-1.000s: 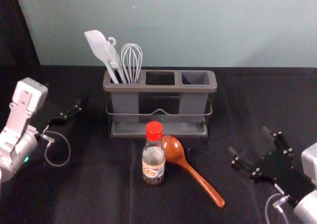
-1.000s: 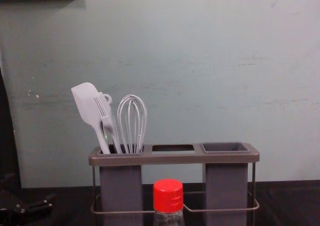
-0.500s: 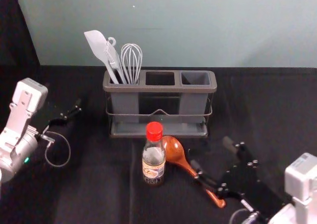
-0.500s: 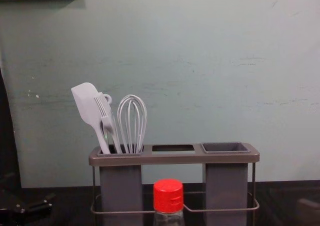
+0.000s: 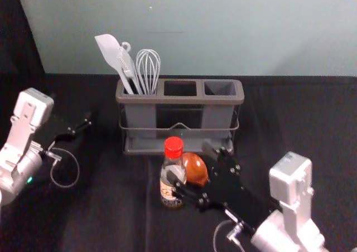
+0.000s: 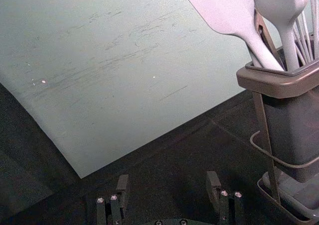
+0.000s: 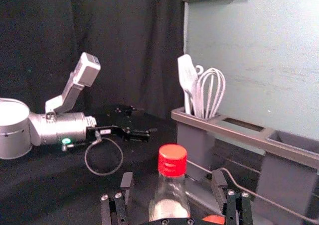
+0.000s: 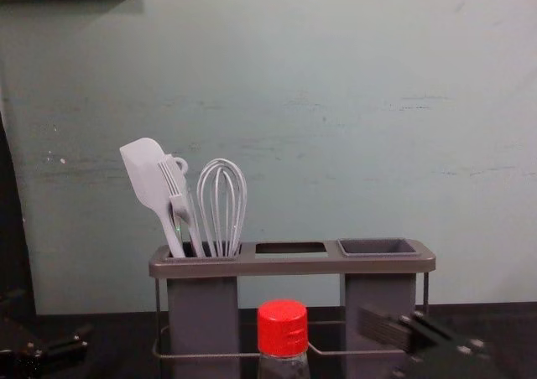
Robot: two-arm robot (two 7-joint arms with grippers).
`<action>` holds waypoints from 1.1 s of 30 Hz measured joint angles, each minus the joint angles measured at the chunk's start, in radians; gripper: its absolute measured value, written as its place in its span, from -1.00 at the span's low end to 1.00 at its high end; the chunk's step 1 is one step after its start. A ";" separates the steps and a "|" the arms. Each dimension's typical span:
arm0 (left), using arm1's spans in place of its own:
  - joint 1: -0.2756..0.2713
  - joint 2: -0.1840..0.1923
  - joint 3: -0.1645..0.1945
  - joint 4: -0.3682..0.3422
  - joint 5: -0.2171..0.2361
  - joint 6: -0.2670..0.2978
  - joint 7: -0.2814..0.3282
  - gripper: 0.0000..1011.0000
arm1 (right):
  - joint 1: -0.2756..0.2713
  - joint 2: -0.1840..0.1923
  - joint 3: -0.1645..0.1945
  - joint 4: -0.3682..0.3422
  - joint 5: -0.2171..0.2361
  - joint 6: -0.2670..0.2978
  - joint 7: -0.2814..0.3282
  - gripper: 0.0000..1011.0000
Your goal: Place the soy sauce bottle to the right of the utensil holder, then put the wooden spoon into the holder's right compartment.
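My right gripper (image 5: 191, 164) is open at the soy sauce bottle (image 5: 173, 193), one finger overlapping the bottle's right side. In the right wrist view, the red-capped bottle (image 7: 172, 163) stands upright between the spread fingers of my right gripper (image 7: 172, 186). Just right of the bottle lies the wooden spoon's bowl (image 5: 195, 169); the right gripper hides its handle. Behind them is the grey utensil holder (image 5: 179, 100), its right compartment (image 5: 220, 88) empty. My left gripper (image 5: 78, 126) stays parked left of the holder; in its wrist view the left gripper (image 6: 168, 185) is open.
A white spatula (image 5: 114, 57), a brush and a whisk (image 5: 149, 68) stand in the holder's left compartment. The wall (image 5: 223, 29) rises behind the black-covered table (image 5: 111, 218). Dark cloth surface extends right of the holder.
My right gripper has moved left across the spoon's handle to the bottle, and it now shows larger in the chest view's lower right. The left arm, bottle and holder have not moved.
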 joint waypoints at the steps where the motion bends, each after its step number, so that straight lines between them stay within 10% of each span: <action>1: 0.000 0.000 0.000 0.000 0.000 0.000 0.000 0.98 | 0.008 -0.007 -0.002 0.007 0.001 0.001 0.006 0.98; 21: 0.000 0.000 0.000 0.000 0.000 0.000 0.000 0.98 | 0.088 -0.120 0.010 0.107 0.020 0.031 0.086 0.98; 33: 0.000 0.000 0.000 0.000 0.000 0.000 0.000 0.98 | 0.085 -0.153 0.032 0.118 0.005 0.048 0.107 0.41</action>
